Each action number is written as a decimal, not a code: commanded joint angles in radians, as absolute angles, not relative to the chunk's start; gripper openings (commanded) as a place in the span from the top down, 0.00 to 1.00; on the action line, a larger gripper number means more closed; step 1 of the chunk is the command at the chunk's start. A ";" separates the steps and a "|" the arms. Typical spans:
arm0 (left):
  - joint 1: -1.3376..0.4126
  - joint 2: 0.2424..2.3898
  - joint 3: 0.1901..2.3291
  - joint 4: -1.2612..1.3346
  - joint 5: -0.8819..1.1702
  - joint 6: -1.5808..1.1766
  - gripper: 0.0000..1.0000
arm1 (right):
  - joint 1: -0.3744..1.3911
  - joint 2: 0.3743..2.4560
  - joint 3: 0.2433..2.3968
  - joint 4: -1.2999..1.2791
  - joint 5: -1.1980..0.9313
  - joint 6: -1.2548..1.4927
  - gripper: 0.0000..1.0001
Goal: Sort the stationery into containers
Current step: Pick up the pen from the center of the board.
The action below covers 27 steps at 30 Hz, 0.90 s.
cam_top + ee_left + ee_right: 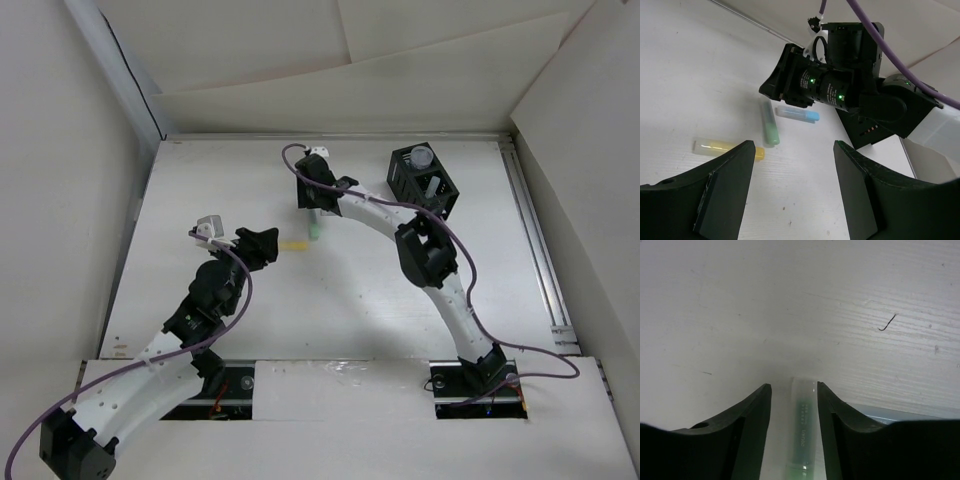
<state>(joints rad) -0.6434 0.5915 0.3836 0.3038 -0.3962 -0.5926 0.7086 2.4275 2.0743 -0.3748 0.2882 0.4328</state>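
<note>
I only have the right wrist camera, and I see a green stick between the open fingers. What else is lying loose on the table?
Observer: A yellow marker lies apart from the green marker, nearer the left gripper.
Operator: Is the left gripper holding anything?
Observer: No, it's open and empty.
Operator: And the container?
Observer: The black organizer stands far right in the top view, a grey cylinder in it.

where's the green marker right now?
The green marker lies flat on the table, between the open fingers of the right gripper; in the left wrist view it sits between the yellow marker and the blue marker.
</note>
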 commanded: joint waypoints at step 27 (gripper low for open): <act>-0.640 0.575 0.396 0.334 -0.385 -0.598 0.40 | 0.718 2.297 1.993 -0.292 0.238 0.451 0.82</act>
<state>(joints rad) -0.6434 0.5907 0.3836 0.3038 -0.3927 -0.5926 0.7082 2.4165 2.0060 -0.3698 0.2646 0.4412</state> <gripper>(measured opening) 0.607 0.328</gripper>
